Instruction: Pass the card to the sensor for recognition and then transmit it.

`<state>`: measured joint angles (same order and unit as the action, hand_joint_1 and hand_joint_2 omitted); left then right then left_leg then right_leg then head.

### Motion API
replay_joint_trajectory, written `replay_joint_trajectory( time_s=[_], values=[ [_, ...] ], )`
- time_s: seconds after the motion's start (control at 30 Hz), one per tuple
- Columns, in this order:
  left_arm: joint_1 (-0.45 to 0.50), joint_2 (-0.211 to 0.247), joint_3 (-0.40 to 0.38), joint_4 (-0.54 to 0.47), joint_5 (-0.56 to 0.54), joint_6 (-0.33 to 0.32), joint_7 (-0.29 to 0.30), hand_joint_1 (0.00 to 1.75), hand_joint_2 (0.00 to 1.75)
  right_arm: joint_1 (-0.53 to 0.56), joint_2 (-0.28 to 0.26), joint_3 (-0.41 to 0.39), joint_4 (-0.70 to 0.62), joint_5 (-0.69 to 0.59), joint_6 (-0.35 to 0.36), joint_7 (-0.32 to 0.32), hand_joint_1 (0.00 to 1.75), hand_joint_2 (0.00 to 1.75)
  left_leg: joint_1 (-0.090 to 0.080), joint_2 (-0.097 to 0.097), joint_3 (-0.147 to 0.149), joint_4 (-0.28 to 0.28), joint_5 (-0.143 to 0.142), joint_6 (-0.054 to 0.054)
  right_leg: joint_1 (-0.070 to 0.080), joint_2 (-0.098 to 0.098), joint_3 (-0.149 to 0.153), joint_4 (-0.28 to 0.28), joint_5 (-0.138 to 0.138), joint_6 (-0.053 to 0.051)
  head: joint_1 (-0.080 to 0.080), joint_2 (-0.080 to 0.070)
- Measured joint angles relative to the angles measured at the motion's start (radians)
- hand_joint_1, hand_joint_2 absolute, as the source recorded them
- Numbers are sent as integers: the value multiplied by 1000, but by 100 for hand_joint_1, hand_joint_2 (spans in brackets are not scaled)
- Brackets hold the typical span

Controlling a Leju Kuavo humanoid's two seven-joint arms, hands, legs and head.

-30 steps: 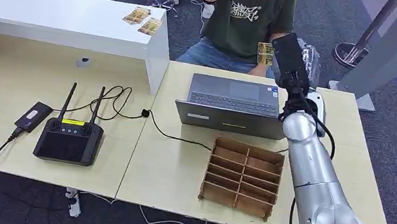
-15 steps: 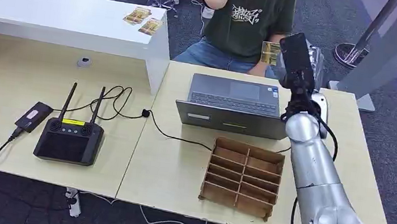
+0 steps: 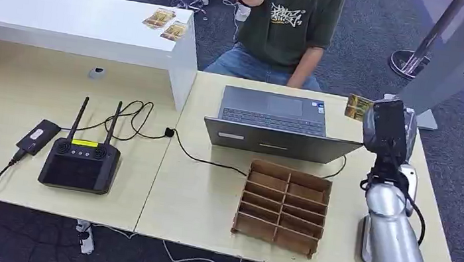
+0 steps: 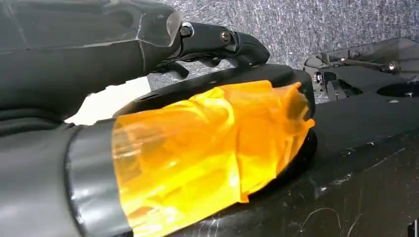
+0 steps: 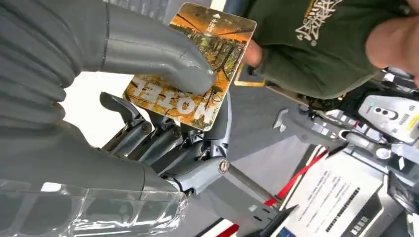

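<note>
My right hand (image 3: 387, 127) is raised over the right end of the table, just right of the laptop (image 3: 271, 119). It pinches a yellow-brown picture card (image 3: 357, 107) by one end. In the right wrist view my right hand (image 5: 163, 98) presses its thumb on the card (image 5: 197, 59), which reads "HOTEL", against the dark fingers (image 5: 148, 138). A small black box (image 3: 38, 135) on a cable lies at the table's left. My left hand (image 4: 212, 42) hangs over grey carpet, its dark fingers stretched out and holding nothing.
A person in a green shirt (image 3: 290, 18) sits behind the laptop. A wooden compartment rack (image 3: 283, 207) stands in front of the laptop. A black controller with two antennas (image 3: 80, 162) sits at the left. Two more cards (image 3: 167, 24) lie on the white counter (image 3: 63, 17).
My right arm has swung to the right and drawn back with the card, from in front of the person to beside the laptop's right corner.
</note>
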<state>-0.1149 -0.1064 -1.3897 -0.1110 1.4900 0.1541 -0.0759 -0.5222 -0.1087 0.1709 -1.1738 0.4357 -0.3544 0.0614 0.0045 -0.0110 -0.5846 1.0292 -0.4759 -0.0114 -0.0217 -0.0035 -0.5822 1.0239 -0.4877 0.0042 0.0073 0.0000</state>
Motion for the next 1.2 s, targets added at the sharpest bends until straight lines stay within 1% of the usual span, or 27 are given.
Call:
replay_joint_trajectory(
  time_s=[0.37,0.83,1.2],
  values=[
    [0,0,0,0,0,1,-1,0,0,25,-11,-20,-31,0,1,-2,175,175,0,1,0,0,0,0,0,1,0,0,0,0,0,0],
    [3,0,8,0,2,5,-11,0,0,132,-27,-63,-104,-12,-2,-23,175,175,0,1,0,0,0,0,0,1,0,0,0,0,0,0],
    [5,0,20,0,3,9,-17,0,0,229,-56,-125,-162,-12,-2,-34,175,175,0,1,0,0,-1,1,0,1,0,0,0,0,0,0]
  ],
)
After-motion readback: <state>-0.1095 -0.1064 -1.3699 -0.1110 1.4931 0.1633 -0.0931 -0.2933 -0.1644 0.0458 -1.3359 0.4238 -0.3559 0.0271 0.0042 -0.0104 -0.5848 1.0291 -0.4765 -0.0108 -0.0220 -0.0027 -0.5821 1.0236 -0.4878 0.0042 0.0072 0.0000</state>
